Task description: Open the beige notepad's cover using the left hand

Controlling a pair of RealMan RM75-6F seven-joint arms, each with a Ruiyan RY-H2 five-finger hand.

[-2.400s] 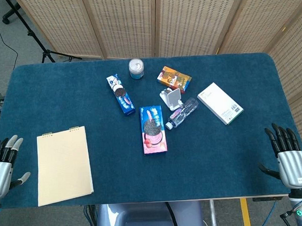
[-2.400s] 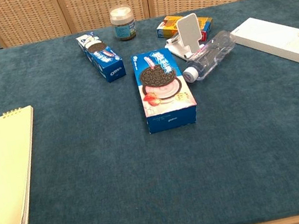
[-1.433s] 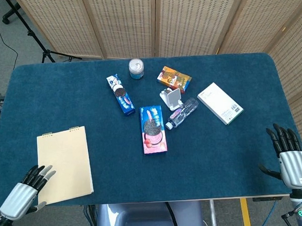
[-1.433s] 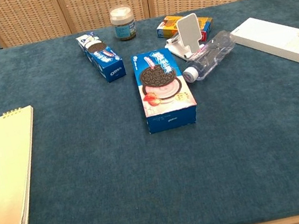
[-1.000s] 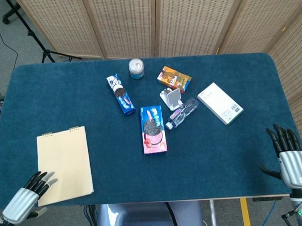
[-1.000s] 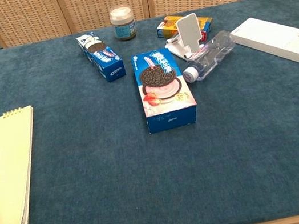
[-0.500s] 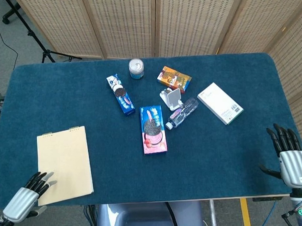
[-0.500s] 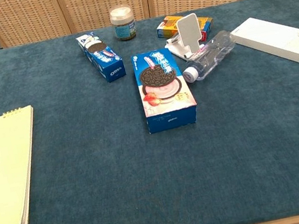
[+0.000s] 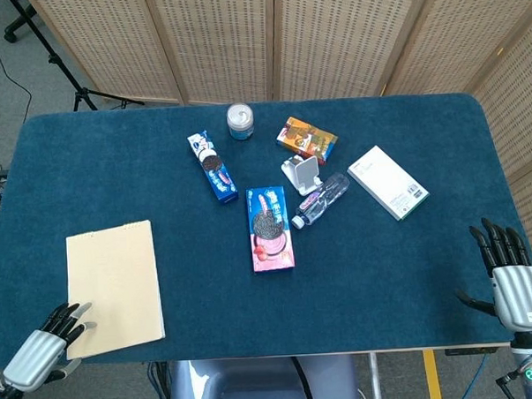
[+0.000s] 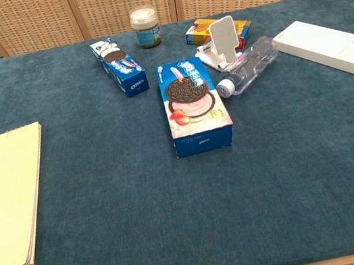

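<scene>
The beige notepad [image 9: 114, 288] lies flat and closed at the table's front left; the chest view shows it [image 10: 0, 201] cut off by the left edge. My left hand [image 9: 45, 346] sits low at the front left corner. Its fingertips [image 9: 77, 311] reach onto the notepad's near left corner, and nothing is gripped. My right hand [image 9: 512, 281] hovers at the front right edge with fingers spread and empty. Neither hand shows in the chest view.
Mid-table lie a pink Oreo box [image 9: 270, 228], a blue Oreo pack [image 9: 213, 167], a jar [image 9: 240, 121], an orange box [image 9: 307, 139], a white phone stand [image 9: 302, 174], a water bottle [image 9: 322, 199] and a white box [image 9: 387, 182].
My left hand swung from the left edge to the notepad's near corner. The notepad's top sheet has slid slightly away, and the spiral rings at its far edge no longer show.
</scene>
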